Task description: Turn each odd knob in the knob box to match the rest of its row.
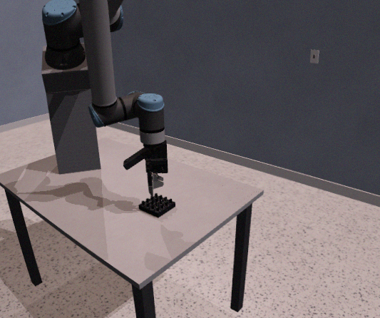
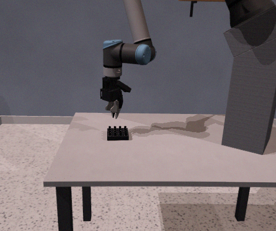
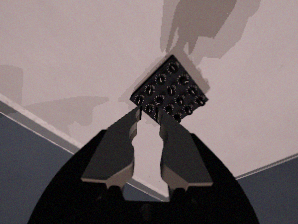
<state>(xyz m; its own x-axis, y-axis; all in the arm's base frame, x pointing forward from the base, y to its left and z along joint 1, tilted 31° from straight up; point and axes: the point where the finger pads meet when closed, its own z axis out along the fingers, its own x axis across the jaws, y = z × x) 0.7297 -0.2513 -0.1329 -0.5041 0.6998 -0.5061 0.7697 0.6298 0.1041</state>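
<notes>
The black knob box (image 1: 149, 210) (image 2: 117, 138) (image 3: 161, 89) stands on the table (image 1: 127, 235) (image 2: 165, 163), with upright black knobs in rows on its top. In the wrist view it is turned like a diamond, and pale marks ring the knobs. The marks and row letters are too small to read. The gripper (image 1: 152, 195) (image 2: 114, 117) (image 3: 149, 111) points down above the box. Its fingers are nearly together, with a narrow gap and nothing held between them. In the wrist view the fingertips cover part of the box's near edge and some knobs.
The arm's grey pedestal (image 1: 75, 132) (image 2: 248, 103) stands at one end of the table. Shadows of the arm lie across the table top. A wall plate (image 1: 314, 56) is on the dark wall, far from the arm.
</notes>
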